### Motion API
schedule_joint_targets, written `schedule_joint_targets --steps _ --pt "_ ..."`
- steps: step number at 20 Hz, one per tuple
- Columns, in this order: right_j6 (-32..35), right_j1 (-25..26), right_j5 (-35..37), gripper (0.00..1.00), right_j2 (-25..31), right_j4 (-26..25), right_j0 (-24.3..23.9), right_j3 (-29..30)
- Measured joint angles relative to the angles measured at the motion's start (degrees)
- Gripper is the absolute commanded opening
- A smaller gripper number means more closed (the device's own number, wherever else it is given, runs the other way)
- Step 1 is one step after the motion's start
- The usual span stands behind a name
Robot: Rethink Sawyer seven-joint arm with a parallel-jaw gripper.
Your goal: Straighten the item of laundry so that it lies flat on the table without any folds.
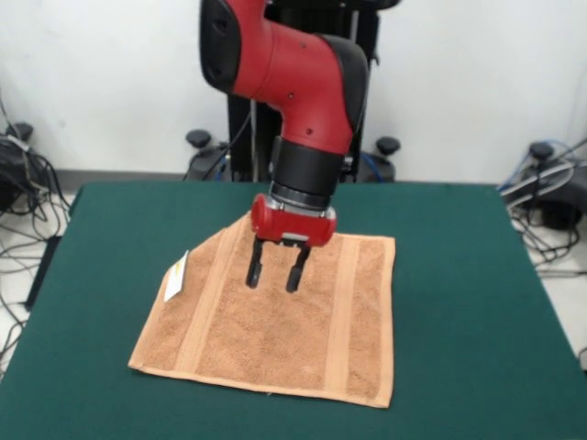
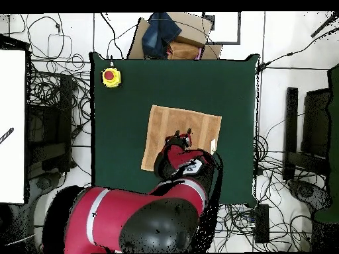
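Front view: the towel (image 1: 275,321) is spread nearly flat on the green surface (image 1: 459,275), with its tag (image 1: 175,277) at the left edge. The end effector (image 1: 272,272) is held open above the towel's upper middle, empty.

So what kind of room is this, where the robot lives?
Probably a robot lab or workshop. A red robot arm works over a green table with a towel on it, tangled cables cover the floor, and a red stop button sits on the table's corner.
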Motion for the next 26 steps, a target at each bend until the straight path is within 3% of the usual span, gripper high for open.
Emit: schedule_joint_targets --steps 10,26 --pt "0.00 2.70 -0.11 1.00 0.01 7.71 4.24 -0.01" --pt "0.00 2.66 -1.72 1.00 -0.01 12.07 5.43 0.00"
